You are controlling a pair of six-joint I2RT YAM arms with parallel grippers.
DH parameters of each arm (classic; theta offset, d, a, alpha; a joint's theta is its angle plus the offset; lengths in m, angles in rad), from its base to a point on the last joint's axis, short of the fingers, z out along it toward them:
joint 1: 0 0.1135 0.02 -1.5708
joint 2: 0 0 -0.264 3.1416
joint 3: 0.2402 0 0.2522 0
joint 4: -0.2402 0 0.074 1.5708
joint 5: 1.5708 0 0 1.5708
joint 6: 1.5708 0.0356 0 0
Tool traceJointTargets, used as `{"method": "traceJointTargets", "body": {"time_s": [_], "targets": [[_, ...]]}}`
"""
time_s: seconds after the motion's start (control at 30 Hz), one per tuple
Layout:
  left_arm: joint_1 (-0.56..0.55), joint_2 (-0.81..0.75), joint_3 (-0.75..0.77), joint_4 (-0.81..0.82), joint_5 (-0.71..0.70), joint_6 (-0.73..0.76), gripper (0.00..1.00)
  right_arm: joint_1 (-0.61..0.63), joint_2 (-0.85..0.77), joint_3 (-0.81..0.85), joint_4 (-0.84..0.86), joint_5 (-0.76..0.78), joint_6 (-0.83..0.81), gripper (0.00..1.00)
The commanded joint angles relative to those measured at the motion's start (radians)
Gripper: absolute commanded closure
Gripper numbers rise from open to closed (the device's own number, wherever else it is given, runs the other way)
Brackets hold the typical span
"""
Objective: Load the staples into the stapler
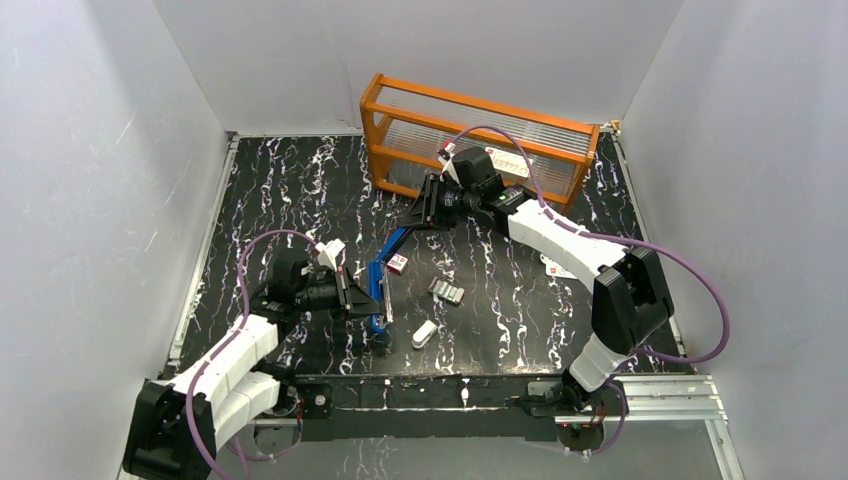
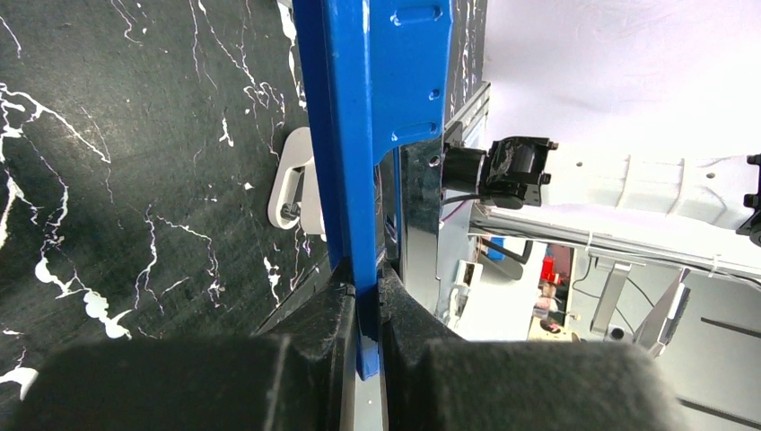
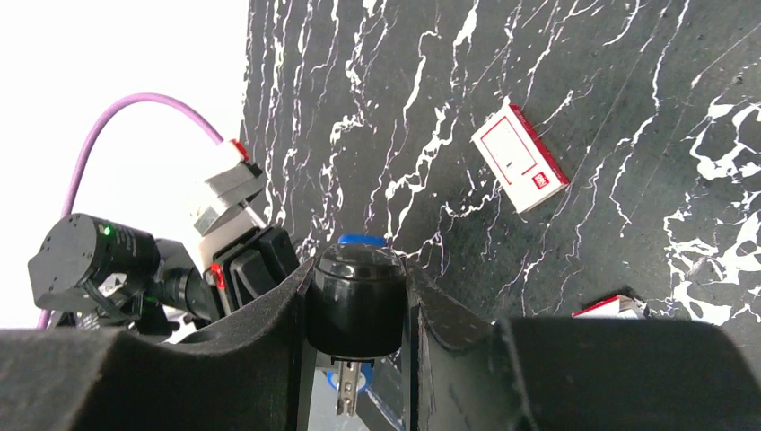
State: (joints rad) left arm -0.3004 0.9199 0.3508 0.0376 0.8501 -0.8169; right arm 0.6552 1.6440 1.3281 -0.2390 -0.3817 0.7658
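Black marbled counter [image 1: 285,190], white walls. Left gripper [image 1: 362,300] clenched on the blue stapler [image 1: 378,282] at its base; right gripper [image 1: 416,218] grasping its black front end. Staples [image 1: 447,292] lie loose just right of it. Best practice: steady the base and swing the top fully open, exposing the channel.

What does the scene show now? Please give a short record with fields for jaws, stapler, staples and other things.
left jaws: shut on the stapler, blue part
right jaws: shut on its black front end
staples: loose on the table, right of the stapler, not loaded
other: red-and-white box, white object, orange crate
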Motion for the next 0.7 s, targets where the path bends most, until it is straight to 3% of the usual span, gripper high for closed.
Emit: {"method": "traceJointTargets", "body": {"time_s": [0.0,0.23,0.37,0.67], "targets": [[-0.007,-0.012,0.047,0.028,0.117,0.026,1.0,0.0,0.017,-0.021,0.097,0.231,-0.018,0.68],[-0.009,0.0,0.035,0.028,0.095,0.008,1.0,0.042,0.042,-0.027,0.127,0.302,0.035,0.82],[-0.012,-0.012,0.002,0.028,0.065,-0.02,1.0,0.042,0.049,0.004,0.097,0.302,0.034,0.83],[-0.013,-0.011,-0.053,0.026,-0.027,-0.07,0.84,0.055,0.08,0.089,-0.003,0.235,0.007,0.83]]}}
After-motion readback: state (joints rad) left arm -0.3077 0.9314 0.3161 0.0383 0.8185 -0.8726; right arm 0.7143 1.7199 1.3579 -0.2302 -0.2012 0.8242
